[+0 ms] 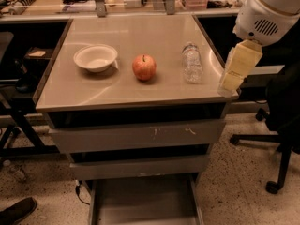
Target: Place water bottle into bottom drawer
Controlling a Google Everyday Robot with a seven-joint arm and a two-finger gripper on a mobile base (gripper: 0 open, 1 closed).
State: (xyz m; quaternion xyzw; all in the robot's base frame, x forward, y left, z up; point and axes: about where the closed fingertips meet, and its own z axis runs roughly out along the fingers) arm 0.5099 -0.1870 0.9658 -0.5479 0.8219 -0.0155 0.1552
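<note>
Overall, one bowl (pixel 95 57), one apple (pixel 144 67) and one clear, crinkled, pale-capped water bottle (pixel 191 64) sit mid-frame, the bottom drawer (pixel 140 205) is open below, and the gripper (pixel 229 81) is at right, empty, whether open or closed impossible to tell.

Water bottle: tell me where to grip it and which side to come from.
Grip the water bottle around its mid-body, below the cap, from its right side. It seems to lie on its side, the gripper hangs right of it by the table edge, and the apple sits to its left.

Lab-like office: grey metal drawer cabinet (pixel 136 136), black wheeled office chair (pixel 284 161), cable-cluttered back bench (pixel 51 6); pale yellow gripper (pixel 230 81) beside cabinet's right edge.
</note>
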